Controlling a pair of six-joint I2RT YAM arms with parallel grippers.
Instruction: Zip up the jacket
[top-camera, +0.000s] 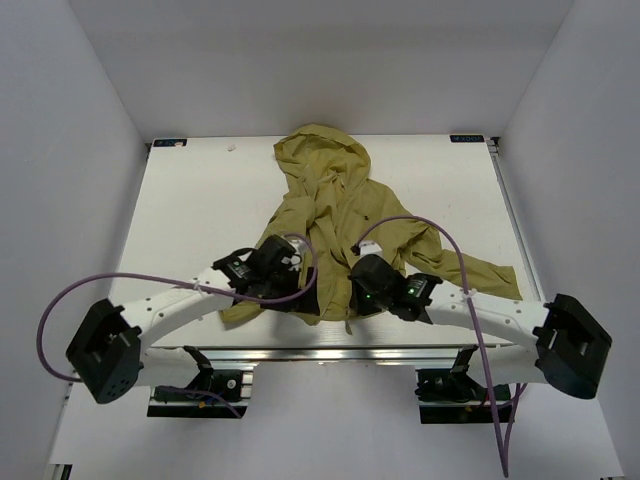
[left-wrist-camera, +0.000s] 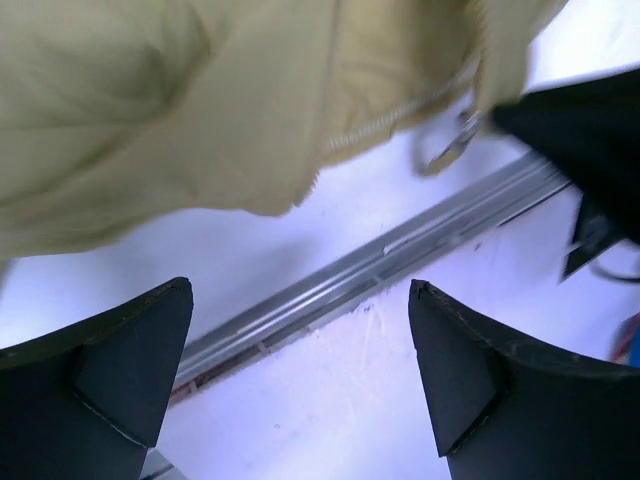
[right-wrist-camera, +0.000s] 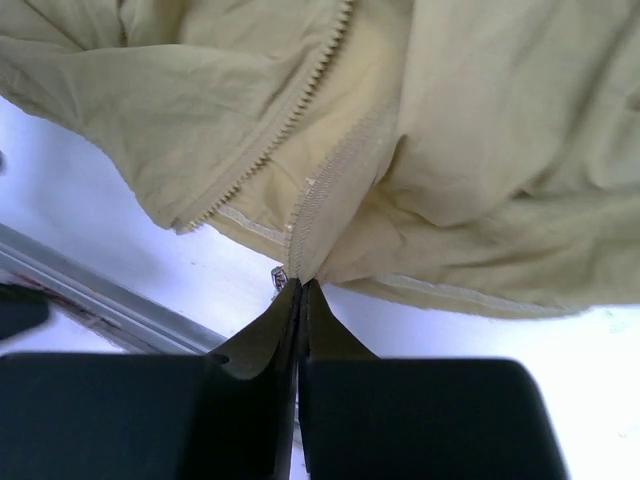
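The olive-green hooded jacket (top-camera: 340, 210) lies on the white table, hood at the far side, hem toward the arms. My right gripper (right-wrist-camera: 302, 284) is shut on the jacket's bottom hem at the foot of the zipper (right-wrist-camera: 318, 200); a small metal pull (right-wrist-camera: 279, 277) shows beside the fingertips. In the top view the right gripper (top-camera: 352, 300) sits at the hem's middle. My left gripper (left-wrist-camera: 300, 300) is open and empty, over bare table just below the hem (left-wrist-camera: 200, 130). The zipper teeth (left-wrist-camera: 390, 120) and a metal ring (left-wrist-camera: 445, 150) show at the upper right there.
A metal rail (left-wrist-camera: 330, 285) runs along the table's near edge under the left gripper. Purple cables (top-camera: 440, 235) loop over both arms. The jacket's right sleeve (top-camera: 480, 270) spreads toward the right arm. White walls enclose the table.
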